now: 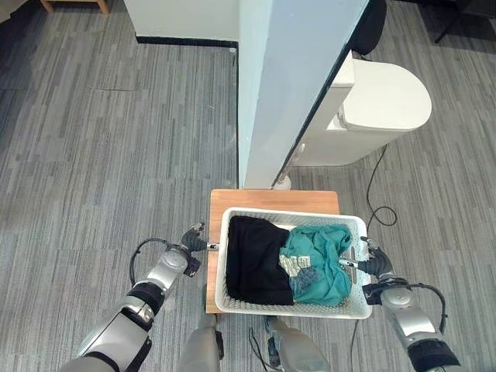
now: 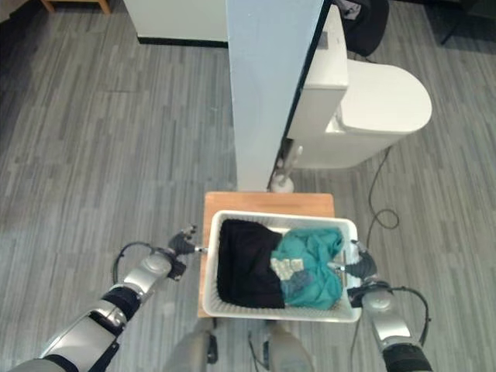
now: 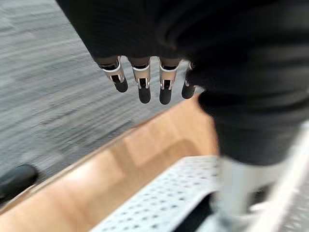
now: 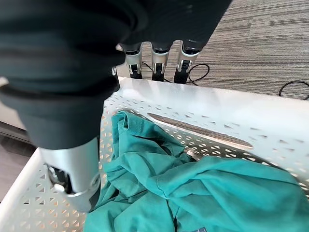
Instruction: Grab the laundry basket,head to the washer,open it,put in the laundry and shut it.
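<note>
A white perforated laundry basket [image 1: 291,214] stands on a small wooden table [image 1: 271,198]. Inside lie a black garment [image 1: 252,260] on the left and a teal garment [image 1: 318,262] on the right. My left hand [image 1: 188,246] is at the basket's left end; its fingers [image 3: 144,86] reach out straight over the floor beside the table. My right hand [image 1: 372,266] is at the basket's right end. Its straight fingers [image 4: 157,67] lie past the rim [image 4: 217,106] and its thumb [image 4: 72,179] hangs inside, by the teal garment [image 4: 193,193].
A tall pale panel [image 1: 287,85] rises just behind the table. To its right stands a white rounded appliance [image 1: 384,97], with a black cable [image 1: 380,209] trailing from it on the grey plank floor. A wooden furniture leg [image 1: 74,4] shows at the far left.
</note>
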